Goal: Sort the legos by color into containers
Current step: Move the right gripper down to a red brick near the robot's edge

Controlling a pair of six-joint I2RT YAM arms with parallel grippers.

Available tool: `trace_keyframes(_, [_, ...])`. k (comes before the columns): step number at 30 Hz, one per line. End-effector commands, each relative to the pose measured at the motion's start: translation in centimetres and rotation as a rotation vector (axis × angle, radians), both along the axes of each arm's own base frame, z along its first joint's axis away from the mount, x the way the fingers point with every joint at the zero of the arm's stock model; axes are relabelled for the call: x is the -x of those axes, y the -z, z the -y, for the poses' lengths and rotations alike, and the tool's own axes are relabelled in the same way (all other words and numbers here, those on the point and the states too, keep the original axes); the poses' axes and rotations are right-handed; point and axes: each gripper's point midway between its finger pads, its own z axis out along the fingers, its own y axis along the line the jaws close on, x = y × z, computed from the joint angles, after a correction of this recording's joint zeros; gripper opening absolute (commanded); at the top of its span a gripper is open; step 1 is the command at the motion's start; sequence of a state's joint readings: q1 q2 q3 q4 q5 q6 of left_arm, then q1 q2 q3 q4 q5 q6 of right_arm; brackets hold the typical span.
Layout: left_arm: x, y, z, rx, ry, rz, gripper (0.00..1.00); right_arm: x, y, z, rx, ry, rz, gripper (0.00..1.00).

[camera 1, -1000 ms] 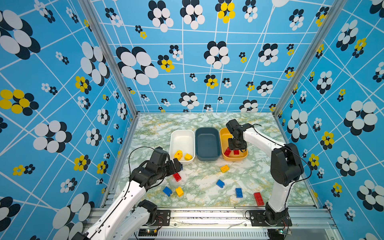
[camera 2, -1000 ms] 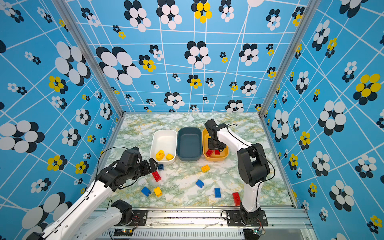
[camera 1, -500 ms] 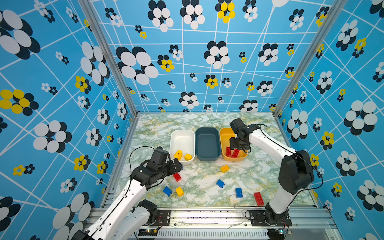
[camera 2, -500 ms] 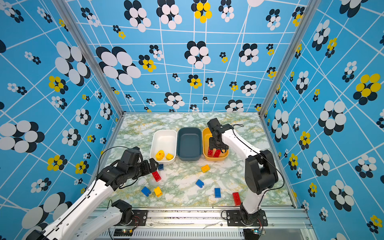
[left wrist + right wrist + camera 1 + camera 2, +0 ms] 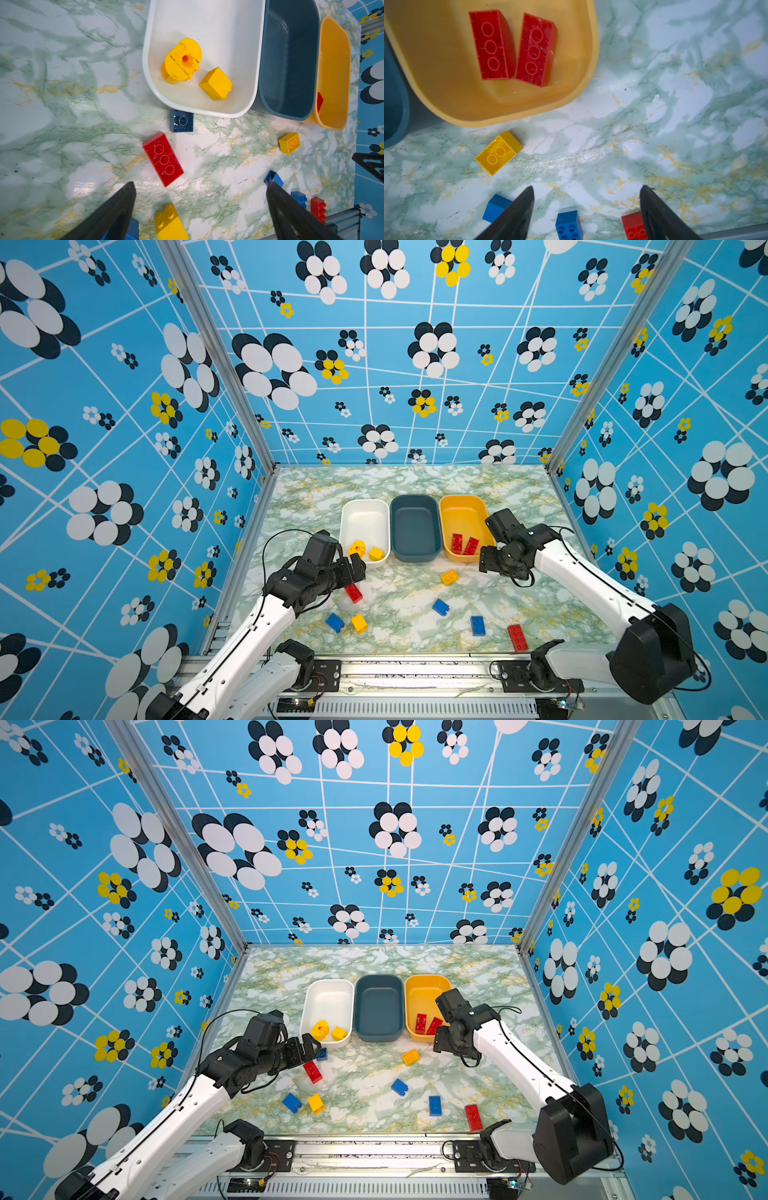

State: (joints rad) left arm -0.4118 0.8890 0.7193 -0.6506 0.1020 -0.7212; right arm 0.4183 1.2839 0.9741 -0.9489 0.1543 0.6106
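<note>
Three tubs stand in a row: white (image 5: 365,510), slate (image 5: 415,522) and yellow-orange (image 5: 459,506). Two red legos (image 5: 512,45) lie side by side in the yellow-orange tub, and two yellow pieces (image 5: 216,83) lie in the white one. My right gripper (image 5: 587,187) hangs open and empty over the table, just in front of the yellow-orange tub's near right corner (image 5: 484,566). My left gripper (image 5: 200,185) is wide open and empty, held well above the table near a loose red lego (image 5: 163,159) and a small dark blue one (image 5: 182,121) that touches the white tub.
Loose legos lie on the marble table (image 5: 395,485): a yellow one (image 5: 449,577) below the yellow-orange tub, blue ones (image 5: 441,607) (image 5: 478,625), a red one (image 5: 517,637) near the front edge, and a blue (image 5: 335,622) and yellow (image 5: 359,623) pair at front left. Patterned walls enclose three sides.
My right gripper has let go of a red lego into the yellow-orange tub, opened wider and drawn back toward the front off the tub. The left arm has not moved.
</note>
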Motion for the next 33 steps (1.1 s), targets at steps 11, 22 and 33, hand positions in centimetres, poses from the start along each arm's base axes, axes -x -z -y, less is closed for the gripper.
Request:
trace_keyframes(11, [-0.5, -0.3, 1.0, 0.031, 0.043, 0.021, 0.99, 10.1, 3.0, 2.8, -0.025, 0.252, -0.134, 0.86])
trace_keyframes(22, [-0.2, -0.1, 1.0, 0.033, 0.046, 0.019, 0.99, 13.1, 5.9, 2.2, -0.006, 0.325, -0.174, 0.85])
trace_keyframes(33, [0.2, 0.0, 0.7, 0.026, 0.045, 0.015, 0.99, 13.3, 8.0, 0.9, -0.084, 0.398, -0.147, 0.85])
